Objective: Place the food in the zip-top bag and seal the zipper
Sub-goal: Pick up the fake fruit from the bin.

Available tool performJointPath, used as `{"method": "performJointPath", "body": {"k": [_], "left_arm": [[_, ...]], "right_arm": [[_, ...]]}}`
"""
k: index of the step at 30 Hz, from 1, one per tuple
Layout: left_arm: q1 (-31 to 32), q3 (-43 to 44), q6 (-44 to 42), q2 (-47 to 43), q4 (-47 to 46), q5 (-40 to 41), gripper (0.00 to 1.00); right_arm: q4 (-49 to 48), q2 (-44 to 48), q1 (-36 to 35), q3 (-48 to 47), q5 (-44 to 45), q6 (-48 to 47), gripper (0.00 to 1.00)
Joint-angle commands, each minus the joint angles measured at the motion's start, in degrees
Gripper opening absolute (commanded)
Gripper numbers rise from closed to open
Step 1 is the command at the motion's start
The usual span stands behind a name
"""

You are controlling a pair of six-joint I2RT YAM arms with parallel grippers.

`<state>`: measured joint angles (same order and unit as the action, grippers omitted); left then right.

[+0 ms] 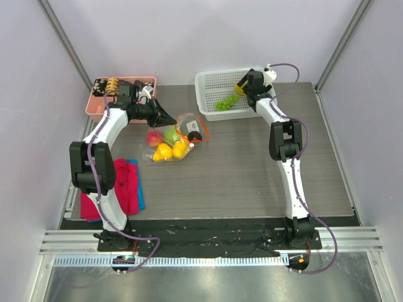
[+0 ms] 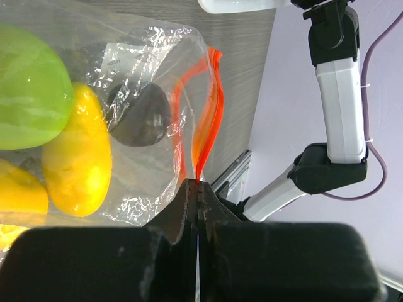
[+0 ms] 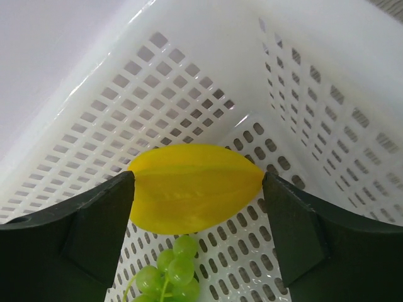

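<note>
Right hand [image 3: 198, 192] is seen open inside the white basket [image 3: 189, 94], its jaws set either side of a starfruit [image 3: 189, 173]; whether contact is made cannot be told. For a sound pick, the jaws should be centred on the starfruit and closed gently, since its glossy skin may slip. Green grapes [image 3: 173, 270] lie just beside it. Left hand [image 2: 198, 189] is clamped on the zipper [image 2: 211, 107], and the zip-top bag [image 1: 189, 129], already holding fruit, lies on the worktop [image 1: 252, 170].

Pale lilac walls [image 1: 189, 31] enclose a grey wood-grain table [image 1: 239, 170]; aluminium rails [image 1: 352, 238] edge its near side.
</note>
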<state>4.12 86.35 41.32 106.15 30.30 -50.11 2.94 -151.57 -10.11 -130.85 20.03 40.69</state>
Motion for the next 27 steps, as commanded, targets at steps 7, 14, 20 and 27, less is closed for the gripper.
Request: {"method": "performJointPath", "body": {"k": [7,14,20,27], "left_arm": [[-1.4,2.95,-1.33,0.81,-0.07,-0.6,0.0],[-1.57,2.78,-1.42,0.81,-0.16,-0.69,0.0],[-1.57,2.69,-0.54,0.73,-0.95,-0.87,0.0],[-1.75,2.95,-1.59,-0.15,0.28,-0.87,0.0]], "right_arm": [[-7.69,-0.14,0.7,1.73,-7.88,-0.44,0.73],[-8.3,7.06,1.06,7.7,-16.5,-1.13,0.74],[-8.83,8.22,1.49,7.72,-16.52,-1.93,0.45],[-9.7,8.48,4.04,5.52,-19.23,3.08,0.26]]}}
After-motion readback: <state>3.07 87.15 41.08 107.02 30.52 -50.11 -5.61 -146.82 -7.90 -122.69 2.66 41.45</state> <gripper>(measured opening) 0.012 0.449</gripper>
